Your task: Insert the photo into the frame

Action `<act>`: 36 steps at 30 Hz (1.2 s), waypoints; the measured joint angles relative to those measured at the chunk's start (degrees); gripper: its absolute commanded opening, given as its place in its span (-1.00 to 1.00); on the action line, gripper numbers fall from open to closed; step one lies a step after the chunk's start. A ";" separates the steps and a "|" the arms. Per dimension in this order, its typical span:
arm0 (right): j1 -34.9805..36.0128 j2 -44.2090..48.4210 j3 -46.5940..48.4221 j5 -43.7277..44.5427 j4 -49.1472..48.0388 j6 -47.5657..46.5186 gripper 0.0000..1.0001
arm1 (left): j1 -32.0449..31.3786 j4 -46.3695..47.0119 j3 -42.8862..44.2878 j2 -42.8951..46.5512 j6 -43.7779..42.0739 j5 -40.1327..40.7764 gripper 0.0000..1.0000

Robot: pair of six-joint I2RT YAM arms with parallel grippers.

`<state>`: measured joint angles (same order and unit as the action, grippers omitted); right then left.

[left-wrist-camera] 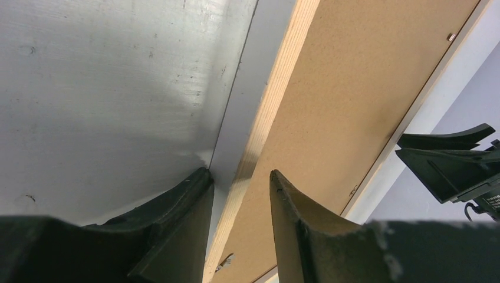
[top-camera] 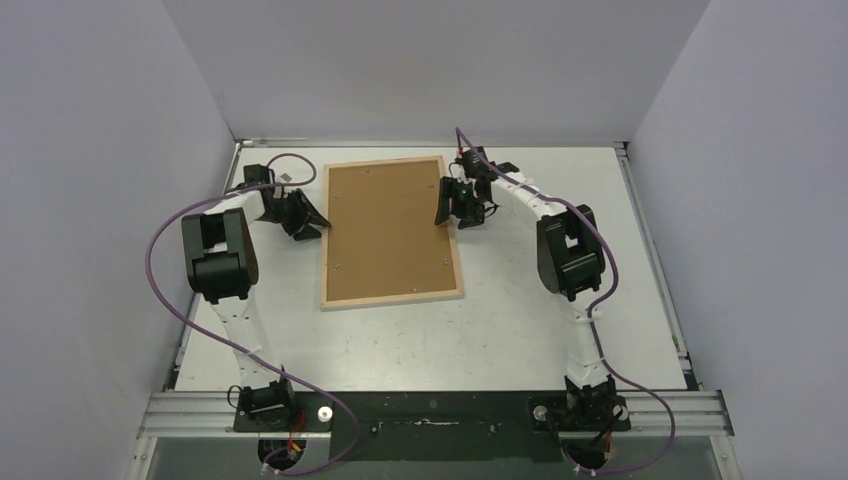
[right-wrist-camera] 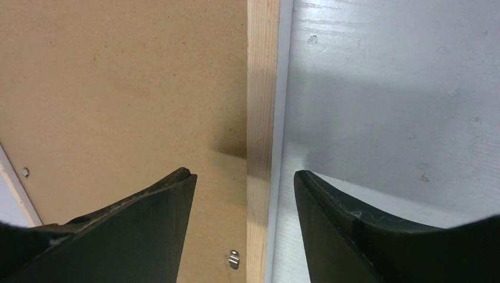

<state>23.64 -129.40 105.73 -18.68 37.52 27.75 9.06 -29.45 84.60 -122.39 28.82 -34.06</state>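
The frame (top-camera: 391, 300) lies face down on the table, pale wood rim up, with a brown backing board (top-camera: 390, 225) set in it. The photo is hidden from every view. My left gripper (top-camera: 308, 222) stands open at the frame's left edge near its middle. In the left wrist view the wood rim (left-wrist-camera: 277, 88) runs between the fingers of that gripper (left-wrist-camera: 239, 174), untouched. My right gripper (top-camera: 455, 212) is open at the right edge. There its rim (right-wrist-camera: 262, 88) passes through the gap of the gripper (right-wrist-camera: 244, 174), one finger over the board (right-wrist-camera: 118, 88), one over the table.
Small metal tabs (right-wrist-camera: 234, 258) sit along the board's border. The white table (top-camera: 420, 340) is walled at the back and sides. The right gripper's fingers (left-wrist-camera: 454, 159) show across the frame in the left wrist view. Purple cables loop beside both arms.
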 measured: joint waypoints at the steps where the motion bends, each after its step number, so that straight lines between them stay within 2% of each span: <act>1: -0.04 -0.04 0.00 -0.48 0.00 0.09 0.24 | -0.04 0.00 0.00 0.00 0.00 -0.02 -0.25; 8: -0.37 0.70 -4.35 -3.91 -4.11 1.62 0.10 | -0.70 0.35 -1.16 0.48 -0.17 -0.04 -0.32; 18: -2.29 7.48 -15.50 -4.63 -6.38 1.31 0.08 | -6.25 0.26 -4.15 3.72 -0.07 5.33 -0.33; 29: -2.25 21.22 -32.72 2.40 -0.04 -1.64 0.15 | -17.40 -0.07 -19.45 15.87 5.79 12.98 -0.31; 33: -1.75 25.05 -35.47 5.55 2.93 -2.43 0.23 | -20.31 -0.15 -24.35 19.65 8.79 13.29 -0.21; 36: -1.09 27.54 -34.95 7.80 3.56 -2.86 0.27 | -20.59 -0.70 -24.61 20.26 9.70 13.27 -0.14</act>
<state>22.55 -101.86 70.78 -10.87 41.08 24.88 -11.53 -30.15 59.99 -102.13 38.52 -20.80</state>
